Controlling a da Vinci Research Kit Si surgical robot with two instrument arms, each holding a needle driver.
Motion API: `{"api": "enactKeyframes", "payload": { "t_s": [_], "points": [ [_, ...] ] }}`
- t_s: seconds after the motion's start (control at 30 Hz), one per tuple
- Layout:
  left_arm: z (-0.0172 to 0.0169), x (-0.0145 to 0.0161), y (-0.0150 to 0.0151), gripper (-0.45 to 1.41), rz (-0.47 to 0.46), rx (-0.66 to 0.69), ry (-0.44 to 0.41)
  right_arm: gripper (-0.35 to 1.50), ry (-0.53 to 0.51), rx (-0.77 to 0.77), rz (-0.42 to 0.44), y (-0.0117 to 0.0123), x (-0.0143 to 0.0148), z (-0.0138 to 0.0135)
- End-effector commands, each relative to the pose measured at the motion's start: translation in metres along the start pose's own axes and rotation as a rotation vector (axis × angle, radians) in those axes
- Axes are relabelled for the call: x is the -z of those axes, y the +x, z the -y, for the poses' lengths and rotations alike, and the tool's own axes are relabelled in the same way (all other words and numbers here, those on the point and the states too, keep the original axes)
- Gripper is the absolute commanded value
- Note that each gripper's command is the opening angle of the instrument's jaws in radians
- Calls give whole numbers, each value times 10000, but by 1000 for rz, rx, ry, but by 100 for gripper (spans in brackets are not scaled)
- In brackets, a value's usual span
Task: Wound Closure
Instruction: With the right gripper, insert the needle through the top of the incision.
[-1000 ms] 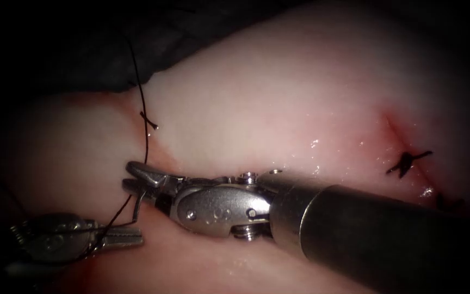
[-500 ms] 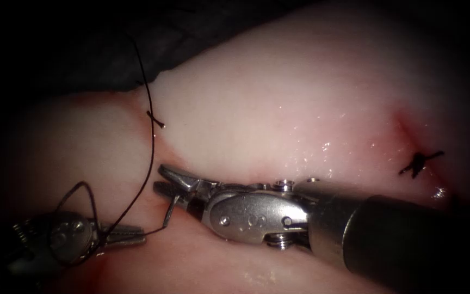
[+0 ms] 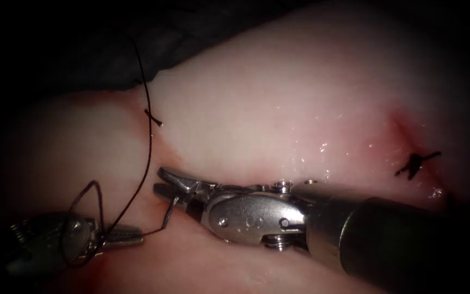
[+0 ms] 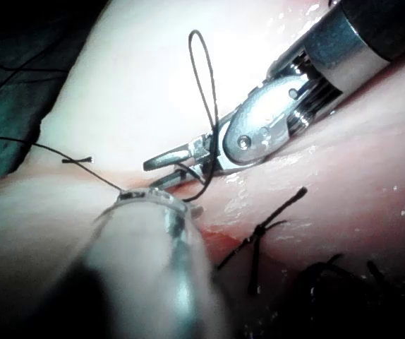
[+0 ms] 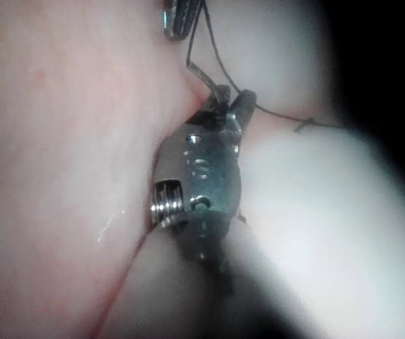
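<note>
Needle position decides this: the thin curved grey steel needle [image 3: 165, 220] hangs between my two tools, over the pale pink tissue [image 3: 278, 98] and, as far as I can judge, not in it. My left needle driver [image 3: 129, 235] has its jaws pressed together, not holding the needle, with the black thread [image 3: 149, 147] looped round them. My right needle driver [image 3: 161, 182] has its jaws spread and holds the needle's end. The needle's far end rises to between its jaws, so this tool is nearer that end. The needle's long axis slants from lower left up to the right, close along the cut [image 3: 156, 142].
</note>
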Motion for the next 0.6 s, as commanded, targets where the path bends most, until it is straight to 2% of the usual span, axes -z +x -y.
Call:
{"api": "enactKeyframes", "payload": {
  "t_s": [0.03, 0.27, 0.5, 0.6],
  "points": [
    [7, -5, 7, -45, -3, -3, 1, -35, -2, -3, -4, 0, -10, 0],
    [6, -6, 8, -45, -3, -1, 3, -35, -9, -19, -18, 0, -4, -5],
    [5, -8, 9, -45, -4, 0, 5, -35, -91, -116, -113, 39, 13, -52],
    [5, -11, 11, -45, -4, 2, 9, -35, -125, -178, -165, 70, 25, -85]
  ]
}}
